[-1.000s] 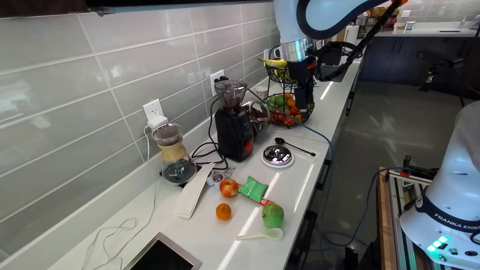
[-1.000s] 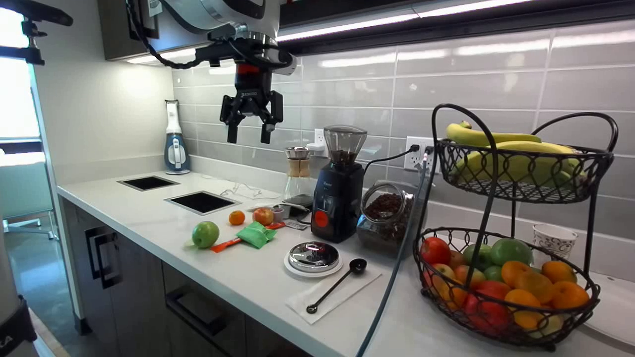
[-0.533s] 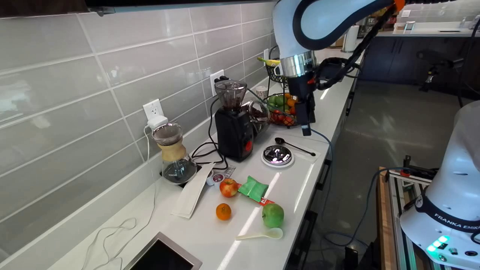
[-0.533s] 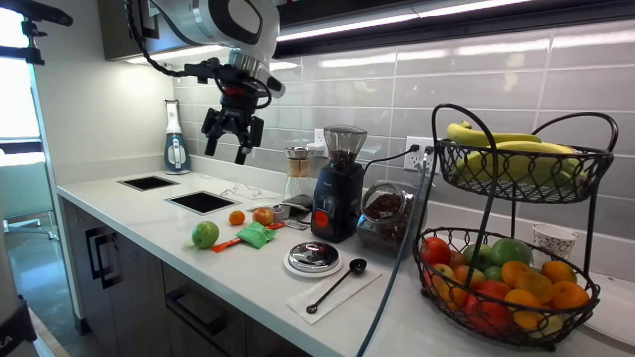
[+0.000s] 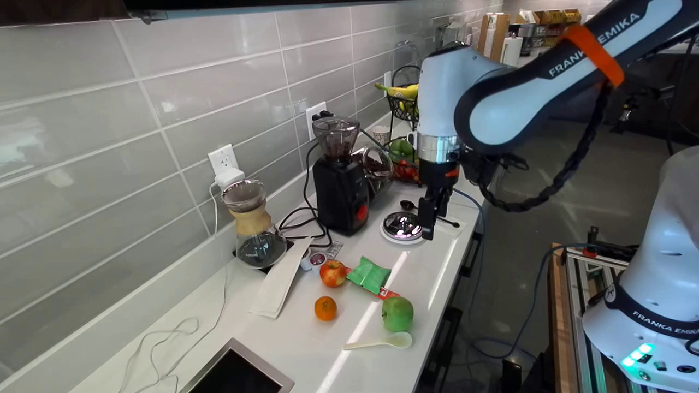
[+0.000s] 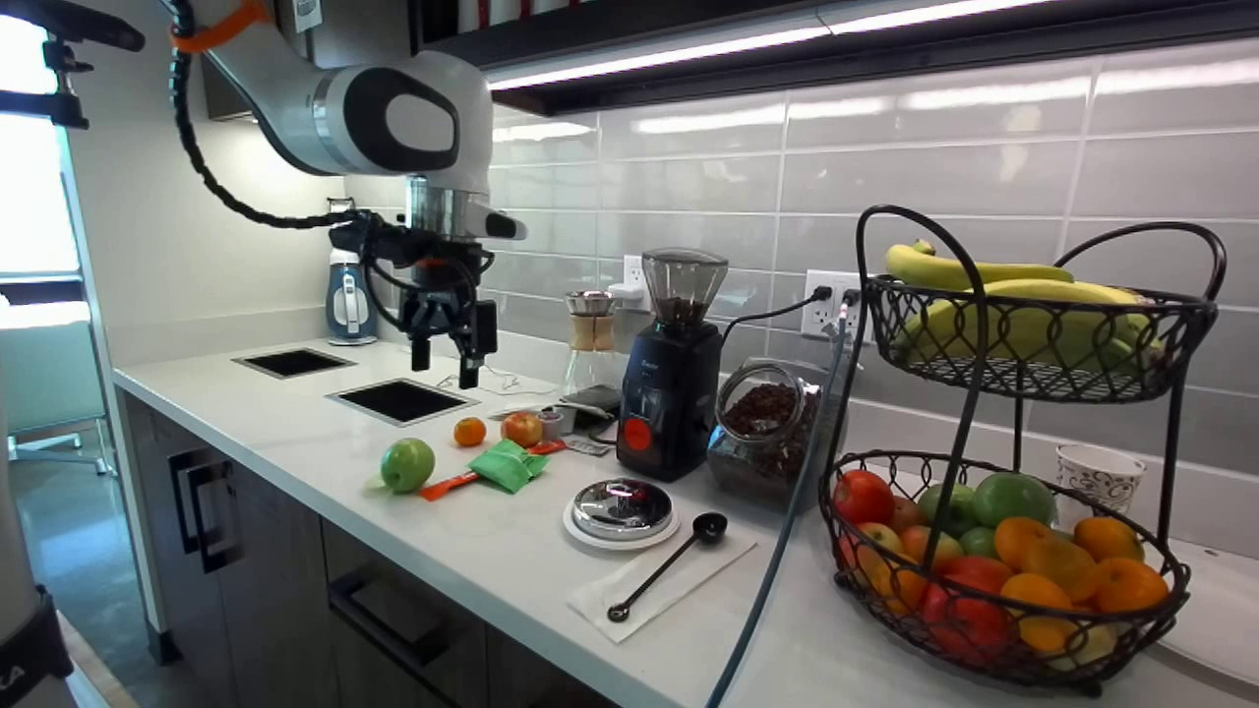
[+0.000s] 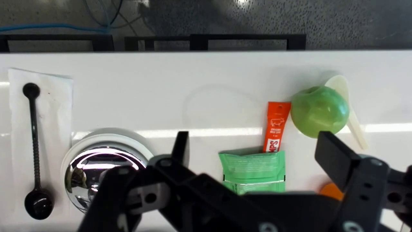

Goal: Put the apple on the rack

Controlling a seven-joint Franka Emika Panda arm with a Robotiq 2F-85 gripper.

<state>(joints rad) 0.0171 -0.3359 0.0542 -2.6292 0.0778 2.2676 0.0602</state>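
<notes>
The light-green apple [image 5: 397,314] rests on the white counter, beside a pale spoon; it also shows in an exterior view [image 6: 407,466] and in the wrist view [image 7: 319,111]. My gripper [image 6: 446,366] is open and empty, pointing down above the counter. In an exterior view my gripper [image 5: 427,232] hangs by the chrome lid, above the apple's height and apart from it. In the wrist view the apple lies beyond the right finger of my gripper [image 7: 254,140]. The black wire rack [image 6: 1033,383] holds bananas above and mixed fruit below; the arm partly hides the rack [image 5: 403,109] in an exterior view.
A green packet [image 7: 254,170] and red stick [image 7: 276,124] lie beside the apple. Near them are an orange [image 5: 325,308] and a red apple [image 5: 333,273]. The black grinder [image 6: 669,393], chrome lid [image 6: 623,509], black scoop [image 6: 669,570] and hanging blue cable [image 6: 777,560] stand toward the rack.
My gripper has moved down toward the counter and away from the rack, closer to the apple, staying open. The apple and the other objects have not moved.
</notes>
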